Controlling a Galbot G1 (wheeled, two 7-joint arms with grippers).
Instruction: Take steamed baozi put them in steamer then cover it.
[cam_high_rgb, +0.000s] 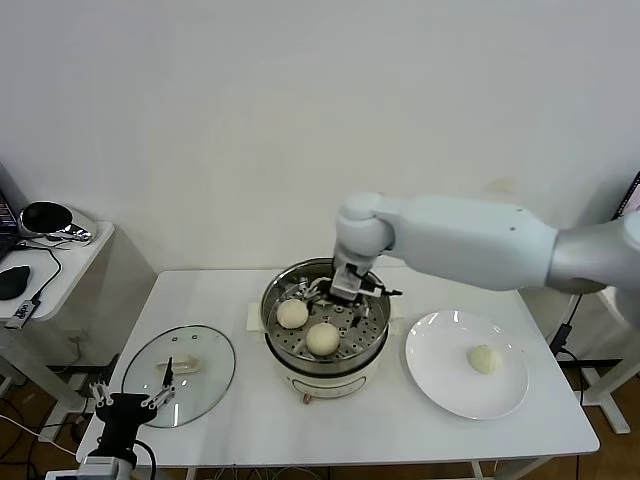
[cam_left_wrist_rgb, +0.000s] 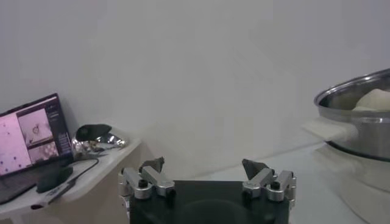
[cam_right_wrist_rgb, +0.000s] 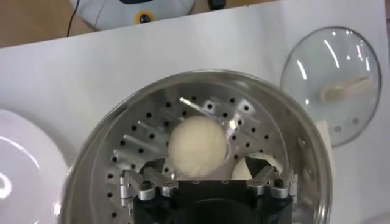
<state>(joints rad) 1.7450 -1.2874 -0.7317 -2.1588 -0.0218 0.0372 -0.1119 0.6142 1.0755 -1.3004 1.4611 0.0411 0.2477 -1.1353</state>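
The steamer (cam_high_rgb: 300, 372) stands at mid-table, and its perforated tray (cam_right_wrist_rgb: 146, 131) holds two steamed baozi. One baozi (cam_high_rgb: 322, 339) (cam_right_wrist_rgb: 196, 147) lies toward the front of the tray. The other baozi (cam_high_rgb: 292, 314) (cam_right_wrist_rgb: 259, 167) lies on the left side. My right gripper (cam_high_rgb: 340, 290) (cam_right_wrist_rgb: 202, 159) hangs over the back of the tray, open. The front baozi rests just ahead of its fingertips, not gripped. A third baozi (cam_high_rgb: 484, 358) sits on the white plate (cam_high_rgb: 440, 375). The cover (cam_high_rgb: 180, 365) (cam_right_wrist_rgb: 332, 82) lies flat on the table at the left. My left gripper (cam_high_rgb: 130, 398) (cam_left_wrist_rgb: 203, 162) waits open near the table's front left corner.
A side table (cam_high_rgb: 70, 255) with a dark object and cables stands at the far left, and a laptop (cam_left_wrist_rgb: 27, 137) sits there. The steamer's rim (cam_left_wrist_rgb: 359, 122) shows far off in the left wrist view. The wall rises close behind the table.
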